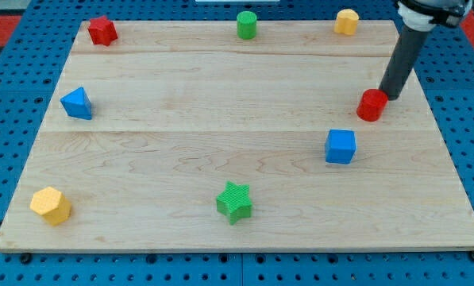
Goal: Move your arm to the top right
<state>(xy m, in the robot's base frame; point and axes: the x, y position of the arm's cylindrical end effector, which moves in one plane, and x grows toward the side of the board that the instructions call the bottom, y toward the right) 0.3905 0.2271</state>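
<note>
Pale wooden board (221, 103) lies on a blue pegboard (14, 95). At its right, my tip (390, 97), a bare dark rod end with no jaws, touches the red cylinder block (371, 105). Near it sits the blue cube (341, 147); far behind, the yellow block (346, 21) marks the far-right corner.
</note>
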